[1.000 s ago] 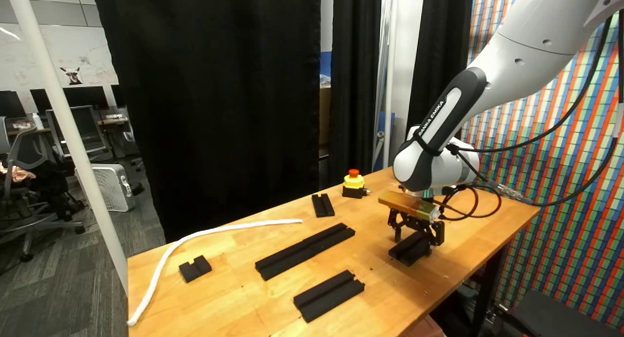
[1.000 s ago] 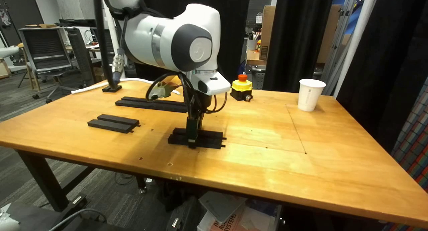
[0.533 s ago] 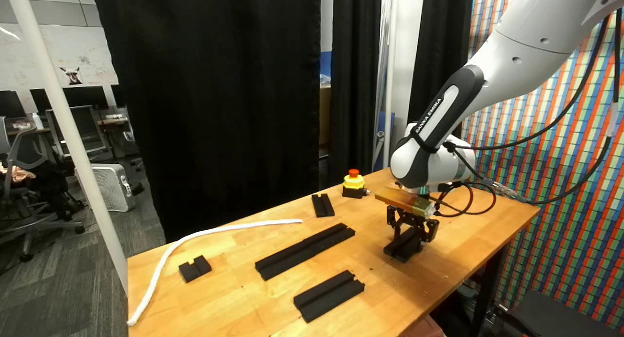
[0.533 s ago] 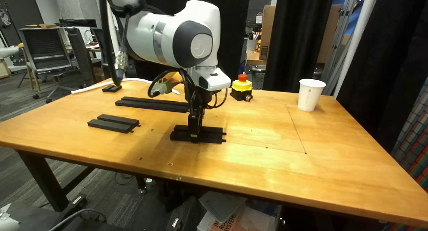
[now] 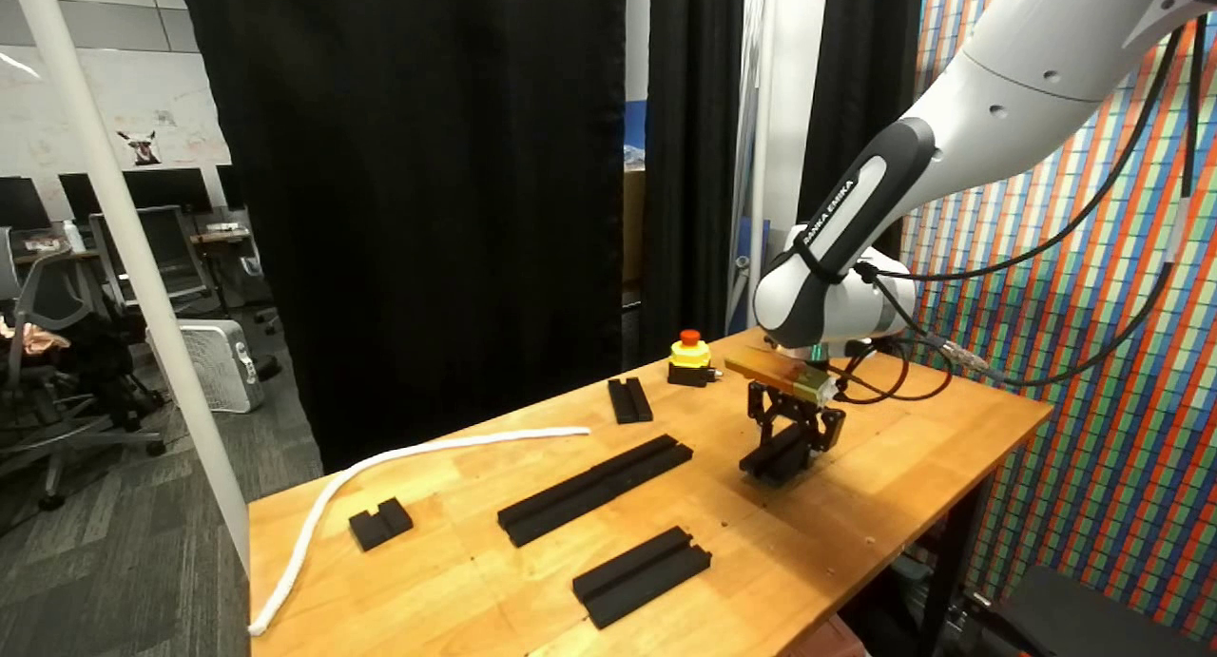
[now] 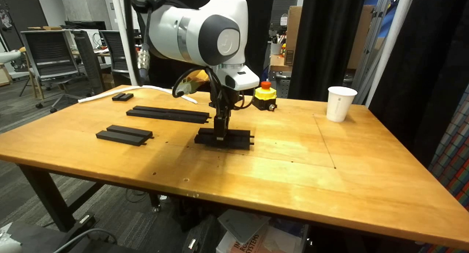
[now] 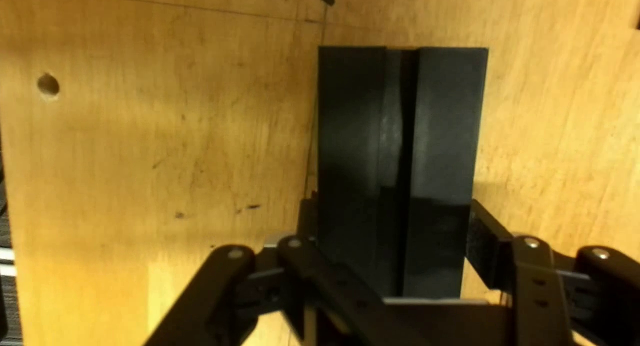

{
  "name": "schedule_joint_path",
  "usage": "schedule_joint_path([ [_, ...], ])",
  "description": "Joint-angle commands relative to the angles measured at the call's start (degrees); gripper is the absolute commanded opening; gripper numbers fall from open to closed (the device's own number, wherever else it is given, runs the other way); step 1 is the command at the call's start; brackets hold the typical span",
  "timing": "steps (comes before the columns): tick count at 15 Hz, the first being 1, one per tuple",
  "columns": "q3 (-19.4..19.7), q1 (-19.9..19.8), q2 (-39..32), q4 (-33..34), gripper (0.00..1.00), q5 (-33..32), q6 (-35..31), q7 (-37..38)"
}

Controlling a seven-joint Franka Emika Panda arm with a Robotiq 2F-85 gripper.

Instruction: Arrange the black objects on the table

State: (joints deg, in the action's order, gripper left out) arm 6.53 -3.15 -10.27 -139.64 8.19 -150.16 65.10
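The gripper (image 7: 395, 228) has its two fingers (image 7: 490, 246) against the sides of a black block (image 7: 392, 155) and holds it — the block has a groove running along its middle. On the wooden table (image 6: 293, 187) sit more black pieces: a long piece (image 5: 594, 491), a shorter piece (image 5: 642, 578) near it, a little piece (image 5: 380, 526) near a white rope (image 5: 447, 444), and a small piece (image 5: 630, 400) near a red and yellow button (image 5: 691, 351) — while a white cup (image 6: 340, 103) stands upright well apart from the pieces
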Motion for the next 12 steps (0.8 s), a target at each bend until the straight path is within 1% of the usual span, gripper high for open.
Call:
schedule_joint_path([
  [1, 0.6, -0.4, -1.7, 5.6, 0.45, 1.0, 3.1, -0.8],
  [12, -0.2, 0.4, -10.0, 21.4, 0.45, 2.7, 9.9, 0.3],
])
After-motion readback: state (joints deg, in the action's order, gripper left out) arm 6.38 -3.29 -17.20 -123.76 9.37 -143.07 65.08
